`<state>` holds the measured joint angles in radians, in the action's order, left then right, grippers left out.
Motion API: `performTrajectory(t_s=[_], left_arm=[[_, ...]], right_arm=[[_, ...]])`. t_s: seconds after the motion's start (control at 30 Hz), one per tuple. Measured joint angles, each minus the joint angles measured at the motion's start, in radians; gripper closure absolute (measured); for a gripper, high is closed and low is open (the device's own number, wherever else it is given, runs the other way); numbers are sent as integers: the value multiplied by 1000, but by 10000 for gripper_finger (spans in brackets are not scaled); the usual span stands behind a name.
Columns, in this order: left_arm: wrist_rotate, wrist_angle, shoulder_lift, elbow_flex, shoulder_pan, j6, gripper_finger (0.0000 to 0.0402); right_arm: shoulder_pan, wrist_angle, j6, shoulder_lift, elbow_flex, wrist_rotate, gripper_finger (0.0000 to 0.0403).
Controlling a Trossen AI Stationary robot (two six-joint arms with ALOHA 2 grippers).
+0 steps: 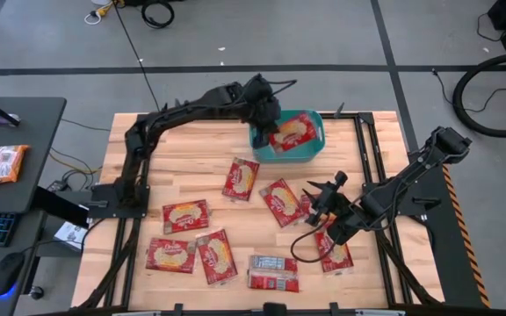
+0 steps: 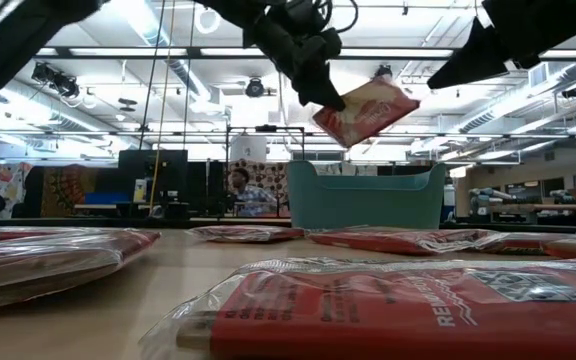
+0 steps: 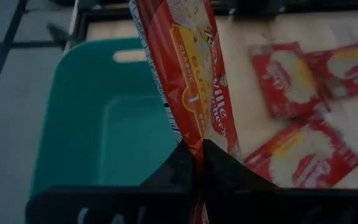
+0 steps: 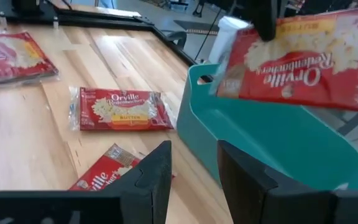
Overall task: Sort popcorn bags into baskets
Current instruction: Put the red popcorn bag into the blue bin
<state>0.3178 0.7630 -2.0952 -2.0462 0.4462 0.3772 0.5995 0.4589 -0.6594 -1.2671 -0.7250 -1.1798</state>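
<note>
Starting on the left, I have the left gripper (image 1: 264, 114) over the teal basket (image 1: 316, 151) at the far edge of the table (image 1: 174, 158), its fingers pinching a popcorn bag (image 1: 292, 133) by one short end. I am moving it there so the held bag hangs clear above the rim and, I judge, will drop straight inside once let go; the basket's floor looks bare in the left wrist view. On that bag I read "Orville Redenbacher's" and part of "CLASSIC".

Moving right, the other bags (image 1: 241, 178) lie flat and scattered on the wood in front of the basket, one (image 4: 125, 109) marked "Orville" and "BUTTER", another (image 1: 273, 273) grey side up.

Further right, the right gripper (image 1: 326, 199) hovers over the bags on its side, fingers spread and empty, placed for the next pick, I reckon.
</note>
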Motion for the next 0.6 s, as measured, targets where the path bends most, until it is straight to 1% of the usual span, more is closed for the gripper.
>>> performTrajectory(t_s=[0.1, 0.23, 0.4, 0.6], left_arm=[[-12, 46, -66, -58, 24, 32, 381], [-64, 105, -137, -114, 44, 113, 381], [-86, 141, -180, -118, 42, 209, 381], [-89, 148, -189, -118, 14, 266, 381]], right_arm=[[11, -1, -25, 0, 0, 45, 269], [33, 9, -42, 2, 0, 29, 269], [54, 13, -43, 3, 0, 13, 269], [60, 14, -48, 3, 0, 10, 269]])
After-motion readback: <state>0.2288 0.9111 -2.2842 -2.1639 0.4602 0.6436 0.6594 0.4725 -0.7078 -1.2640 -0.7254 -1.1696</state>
